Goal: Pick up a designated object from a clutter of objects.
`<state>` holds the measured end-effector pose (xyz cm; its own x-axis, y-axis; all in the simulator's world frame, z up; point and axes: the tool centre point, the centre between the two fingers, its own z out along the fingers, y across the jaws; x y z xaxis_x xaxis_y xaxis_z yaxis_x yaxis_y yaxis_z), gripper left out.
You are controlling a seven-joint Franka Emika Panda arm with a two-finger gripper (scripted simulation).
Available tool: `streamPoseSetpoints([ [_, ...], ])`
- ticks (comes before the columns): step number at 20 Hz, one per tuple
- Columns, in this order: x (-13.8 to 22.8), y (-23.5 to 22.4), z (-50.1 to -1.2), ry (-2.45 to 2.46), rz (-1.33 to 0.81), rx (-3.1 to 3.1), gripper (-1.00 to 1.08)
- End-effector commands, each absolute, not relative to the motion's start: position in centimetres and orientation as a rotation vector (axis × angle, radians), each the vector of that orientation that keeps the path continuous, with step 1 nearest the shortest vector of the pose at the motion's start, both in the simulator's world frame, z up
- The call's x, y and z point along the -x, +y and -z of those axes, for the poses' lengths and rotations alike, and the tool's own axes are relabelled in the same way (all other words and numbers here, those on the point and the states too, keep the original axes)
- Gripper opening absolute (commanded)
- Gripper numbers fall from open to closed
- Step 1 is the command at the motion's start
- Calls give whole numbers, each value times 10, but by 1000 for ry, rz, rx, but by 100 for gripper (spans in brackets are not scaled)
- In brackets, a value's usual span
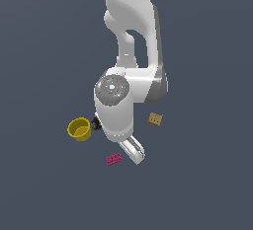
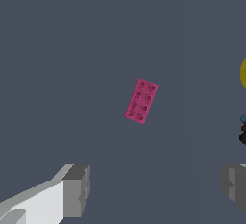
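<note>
The floor [image 1: 39, 36] is one flat, unmarked slate-grey plane that fills both views to their borders, with no edge, wall or writing visible anywhere on it. The pink brick [image 1: 113, 159] lies flat, studs up, apart from everything, between the yellow cup [image 1: 79, 129] and the gripper [image 1: 134, 151], which hangs just beside it. In the wrist view the brick [image 2: 141, 101] sits clear of the gripper [image 2: 156, 187], whose fingers [image 2: 77, 189] are spread wide with nothing between them; in the exterior view a tan block [image 1: 155, 119] lies well apart.
</note>
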<state>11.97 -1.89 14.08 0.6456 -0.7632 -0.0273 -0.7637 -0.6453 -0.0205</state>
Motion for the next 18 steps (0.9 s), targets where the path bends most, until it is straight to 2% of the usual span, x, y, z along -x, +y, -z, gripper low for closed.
streamPoseSetpoints([
  [1, -126, -27, -124, 1422, -22, 2773, 100],
  [10, -139, -47, -80, 1705, -8, 2630, 100],
  [18, -143, -55, -63, 1804, 0, 2572, 100],
])
